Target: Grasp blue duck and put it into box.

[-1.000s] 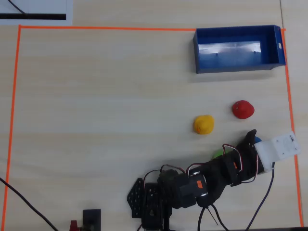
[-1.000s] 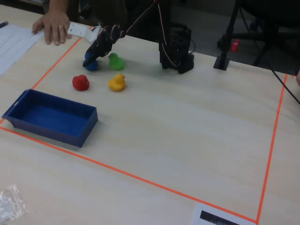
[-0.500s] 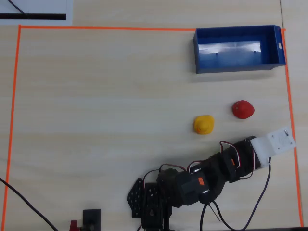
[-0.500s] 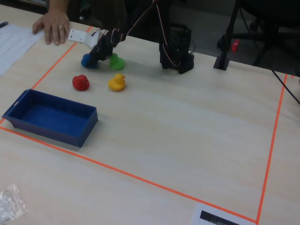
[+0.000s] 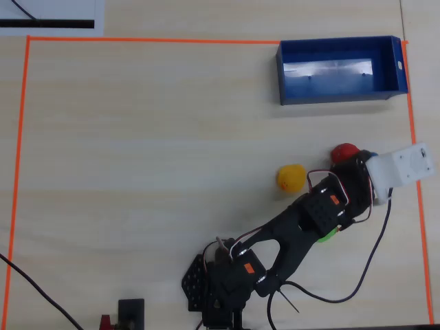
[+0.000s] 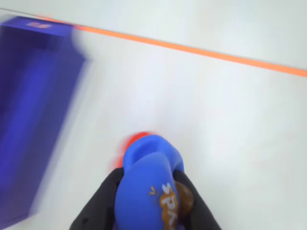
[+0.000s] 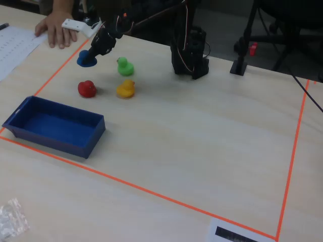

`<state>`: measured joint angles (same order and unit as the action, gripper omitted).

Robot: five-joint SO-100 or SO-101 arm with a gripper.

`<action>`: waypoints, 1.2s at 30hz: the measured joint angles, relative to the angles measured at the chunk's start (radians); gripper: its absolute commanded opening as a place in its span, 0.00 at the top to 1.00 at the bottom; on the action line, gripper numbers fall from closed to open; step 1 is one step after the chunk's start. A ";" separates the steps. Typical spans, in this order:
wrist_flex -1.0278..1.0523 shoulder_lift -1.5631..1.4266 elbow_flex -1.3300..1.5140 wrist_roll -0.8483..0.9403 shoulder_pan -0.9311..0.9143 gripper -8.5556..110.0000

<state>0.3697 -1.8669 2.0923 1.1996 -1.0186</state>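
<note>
Item: blue duck (image 6: 146,191), held betw. closed jaws, which pinch its sides. Fixed view: duck (image 7: 86,58) is off the counter (image 7: 202,131), prob. lifted so it clears the red duck (image 7: 87,88) en route to box (image 7: 50,143).

Box: empty, near orange tape edge, well apart from duck.

Other items: yellow duck (image 7: 125,88), green duck (image 7: 124,66), both on counter.

View notes: overhead hides blue duck under arm; shows box floor (image 5: 330,72) bare. Wrist view shows the grip; blurred. Fixed view alone shows height, plus a person's hand (image 7: 57,27) resting at counter edge.
</note>
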 measured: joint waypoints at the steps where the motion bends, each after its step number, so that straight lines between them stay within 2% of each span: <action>1: 0.051 -0.014 -0.038 -0.029 0.038 0.93; 6: 0.110 -0.008 -0.155 -0.130 0.256 0.93; 13: -0.026 0.242 -0.288 -0.178 0.477 0.93; 20: -0.071 0.609 -0.632 -0.184 0.462 0.93; 25: -0.072 0.804 -0.839 -0.112 0.437 0.77; 32: -0.100 0.864 -0.836 -0.035 0.391 0.70; 36: -0.104 0.752 -0.680 -0.035 0.383 0.66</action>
<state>0.2654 -1.1152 1.4128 1.1643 -0.6351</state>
